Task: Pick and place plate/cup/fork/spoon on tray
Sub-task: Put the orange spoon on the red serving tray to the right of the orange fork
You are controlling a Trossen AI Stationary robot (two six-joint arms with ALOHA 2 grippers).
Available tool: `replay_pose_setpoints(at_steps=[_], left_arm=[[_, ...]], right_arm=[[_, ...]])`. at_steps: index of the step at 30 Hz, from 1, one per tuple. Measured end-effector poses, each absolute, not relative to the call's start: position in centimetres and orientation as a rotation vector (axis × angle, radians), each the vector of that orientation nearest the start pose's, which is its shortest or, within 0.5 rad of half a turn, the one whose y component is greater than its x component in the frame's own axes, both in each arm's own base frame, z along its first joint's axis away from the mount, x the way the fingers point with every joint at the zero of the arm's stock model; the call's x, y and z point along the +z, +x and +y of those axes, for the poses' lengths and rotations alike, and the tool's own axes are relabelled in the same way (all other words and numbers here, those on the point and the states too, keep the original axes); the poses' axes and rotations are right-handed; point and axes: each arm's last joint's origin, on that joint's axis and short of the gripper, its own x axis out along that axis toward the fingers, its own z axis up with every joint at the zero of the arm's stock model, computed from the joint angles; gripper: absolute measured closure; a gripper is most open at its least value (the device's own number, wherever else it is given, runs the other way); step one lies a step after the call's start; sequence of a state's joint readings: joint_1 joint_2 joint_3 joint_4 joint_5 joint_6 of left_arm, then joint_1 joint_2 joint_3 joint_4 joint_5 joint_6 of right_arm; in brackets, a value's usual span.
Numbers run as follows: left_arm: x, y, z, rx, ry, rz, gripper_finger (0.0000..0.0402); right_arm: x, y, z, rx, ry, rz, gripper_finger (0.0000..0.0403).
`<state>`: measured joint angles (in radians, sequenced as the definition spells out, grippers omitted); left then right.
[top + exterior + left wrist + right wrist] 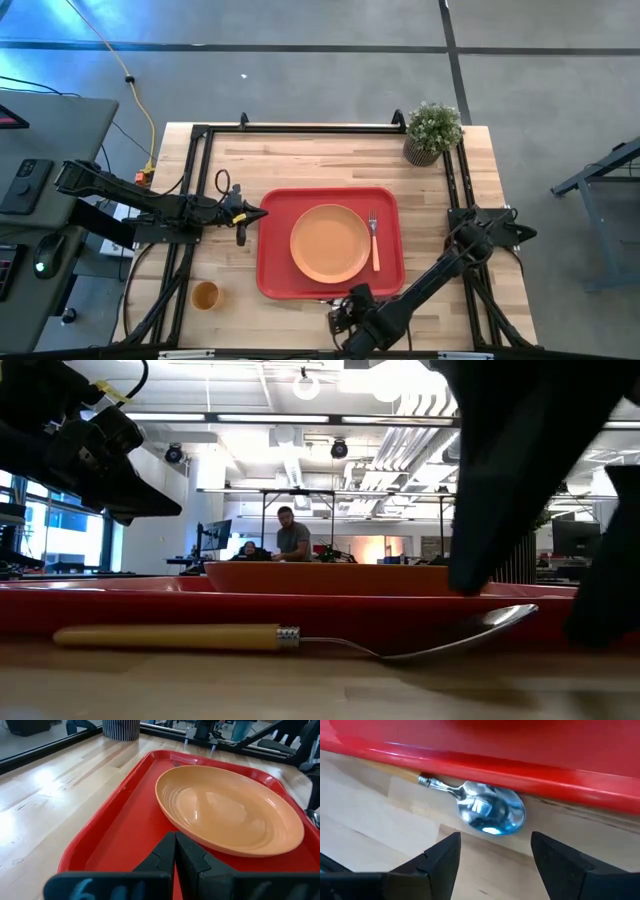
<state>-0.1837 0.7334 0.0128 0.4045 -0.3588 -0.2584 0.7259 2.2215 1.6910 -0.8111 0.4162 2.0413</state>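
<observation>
The red tray (275, 270) lies mid-table. On it rest the orange plate (330, 243) and, to the plate's right, the fork (374, 240). The spoon (300, 638) lies on the wood along the tray's near rim, with its silver bowl (492, 812) up against the rim. My right gripper (340, 315) is open just short of the spoon's bowl, and its fingers (440, 860) touch nothing. My left gripper (250, 213) is shut and empty, above the tray's left rim, and points at the plate (230, 810). The small orange cup (205, 295) stands on the table near the left front.
A potted green plant (432, 132) stands at the far right corner. A black frame runs along the table's edges (300, 128). Bare wood shows to the left of the tray and behind it. People are in the room beyond the table (292, 538).
</observation>
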Motion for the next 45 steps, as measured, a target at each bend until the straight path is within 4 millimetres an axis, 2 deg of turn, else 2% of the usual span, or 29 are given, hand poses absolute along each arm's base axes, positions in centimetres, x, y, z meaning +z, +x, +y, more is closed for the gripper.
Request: replay_pose_setpoints(at_steps=[3, 9, 12, 21, 29, 38, 45], left_arm=[[13.4, 13.7, -1.5, 0.211, -0.172, 0.278, 0.0401], [13.4, 13.7, -1.5, 0.212, -0.171, 0.279, 0.0401], [13.5, 13.7, -1.5, 0.212, -0.172, 0.275, 0.0401], [13.5, 13.7, -1.5, 0.225, -0.162, 0.274, 0.0401], [13.5, 13.7, -1.5, 0.225, -0.162, 0.275, 0.0401], [13.4, 13.7, -1.5, 0.221, -0.136, 0.279, 0.0401], [13.4, 13.7, -1.5, 0.221, -0.135, 0.279, 0.0401]], right_arm=[[13.9, 33.8, 28.2, -0.864, 1.098, 0.837, 0.0169], [13.5, 33.6, 27.9, -0.873, 1.101, 0.81, 0.0175], [13.4, 33.6, 27.9, -0.872, 1.096, 0.801, 0.0195], [13.2, 33.8, 27.7, -0.877, 1.09, 0.772, 0.0292], [13.2, 34.5, 27.2, -0.872, 1.102, 0.704, 0.0304], [13.2, 34.9, 26.8, -0.869, 1.093, 0.709, 0.031], [13.2, 34.7, 26.9, -0.869, 1.104, 0.74, 0.0371]])
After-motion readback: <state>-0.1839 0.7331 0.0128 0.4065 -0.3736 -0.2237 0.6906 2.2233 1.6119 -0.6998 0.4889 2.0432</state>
